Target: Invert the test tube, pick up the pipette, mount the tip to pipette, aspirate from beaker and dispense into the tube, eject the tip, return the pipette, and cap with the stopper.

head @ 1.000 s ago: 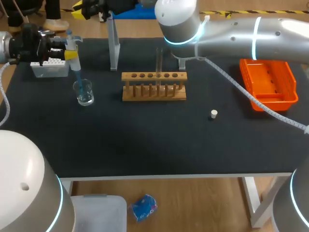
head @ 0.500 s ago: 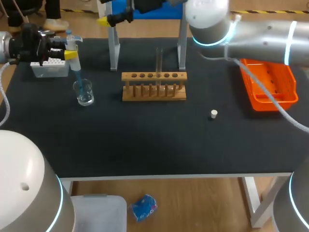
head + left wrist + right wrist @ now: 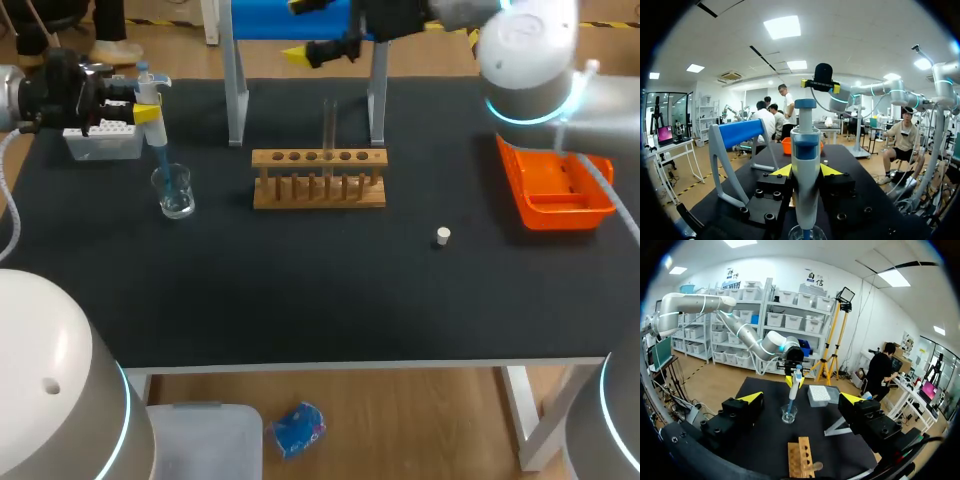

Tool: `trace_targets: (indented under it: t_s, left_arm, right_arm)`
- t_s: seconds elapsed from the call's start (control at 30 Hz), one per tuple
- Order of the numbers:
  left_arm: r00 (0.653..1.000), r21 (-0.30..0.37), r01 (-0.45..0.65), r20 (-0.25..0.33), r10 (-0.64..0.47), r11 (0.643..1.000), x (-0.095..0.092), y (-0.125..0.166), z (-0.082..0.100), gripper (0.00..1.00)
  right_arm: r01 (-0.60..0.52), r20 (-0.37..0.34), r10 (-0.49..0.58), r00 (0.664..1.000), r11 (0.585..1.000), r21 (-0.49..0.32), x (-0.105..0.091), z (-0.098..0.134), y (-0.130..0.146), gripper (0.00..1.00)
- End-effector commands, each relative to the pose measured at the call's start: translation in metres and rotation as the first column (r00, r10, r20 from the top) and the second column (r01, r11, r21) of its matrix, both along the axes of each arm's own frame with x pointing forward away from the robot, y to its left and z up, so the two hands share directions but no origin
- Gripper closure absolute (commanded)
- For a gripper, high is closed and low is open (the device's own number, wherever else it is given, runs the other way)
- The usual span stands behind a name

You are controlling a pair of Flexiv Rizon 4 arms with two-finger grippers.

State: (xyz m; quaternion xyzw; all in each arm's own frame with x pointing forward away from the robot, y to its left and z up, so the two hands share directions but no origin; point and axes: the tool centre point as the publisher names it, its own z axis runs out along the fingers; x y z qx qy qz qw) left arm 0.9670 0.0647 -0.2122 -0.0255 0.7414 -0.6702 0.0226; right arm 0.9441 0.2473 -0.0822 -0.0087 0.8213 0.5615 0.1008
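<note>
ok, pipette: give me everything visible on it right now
The pipette is a white plastic barrel with a blue plunger button on top and a blue band just below it. It stands upright, clamped from both sides between the yellow tips of the left gripper. Its blue tip points straight down into the clear glass beaker. Whether the tip reaches any liquid cannot be told.

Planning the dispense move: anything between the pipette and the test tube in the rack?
Nothing on the mat between pipette and test tube. The stand's leg sits just behind that line; the right gripper hangs high beside it.
</note>
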Motion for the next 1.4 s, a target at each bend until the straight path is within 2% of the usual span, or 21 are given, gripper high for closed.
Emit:
trace_targets:
  t_s: [0.03, 0.27, 0.6, 0.8, 1.0, 1.23, 1.4]
  left_arm:
    - [1.0, 0.0, 0.003, 0.0, -0.003, 1.0, 0.001, 0.001, 0.0, 1.0]
    - [1.0, 0.0, 0.003, 0.0, -0.003, 1.0, 0.001, 0.001, 0.0, 1.0]
    - [1.0, 0.0, 0.003, 0.0, -0.003, 1.0, 0.001, 0.001, 0.0, 1.0]
    - [1.0, 0.0, 0.003, 0.0, -0.003, 1.0, 0.001, 0.001, 0.0, 1.0]
    - [1.0, 0.0, 0.003, 0.0, -0.003, 1.0, 0.001, 0.001, 0.0, 1.0]
    - [1.0, 0.0, 0.003, 0.0, -0.003, 1.0, 0.001, 0.001, 0.0, 1.0]
    - [1.0, 0.0, 0.003, 0.0, -0.003, 1.0, 0.001, 0.001, 0.0, 1.0]
  right_arm:
    - [0.015, 0.005, -0.015, 1.0, 0.999, 0.037, -0.018, 0.002, -0.081, 0.0]
    - [0.027, -0.01, -0.026, 1.0, 0.995, 0.092, -0.014, -0.021, -0.122, 0.0]
    - [0.009, -0.014, -0.007, 1.0, 0.992, 0.125, -0.014, -0.063, -0.148, 0.0]
    - [0.007, -0.017, -0.005, 1.0, 0.989, 0.149, -0.011, -0.092, -0.149, 0.0]
    - [0.001, -0.02, 0.002, 1.0, 0.986, 0.168, -0.004, -0.114, -0.138, 0.0]
    - [0.005, -0.021, -0.002, 1.0, 0.986, 0.167, 0.004, -0.133, -0.133, 0.0]
    - [-0.001, -0.021, 0.005, 1.0, 0.985, 0.171, 0.008, -0.138, -0.132, 0.0]
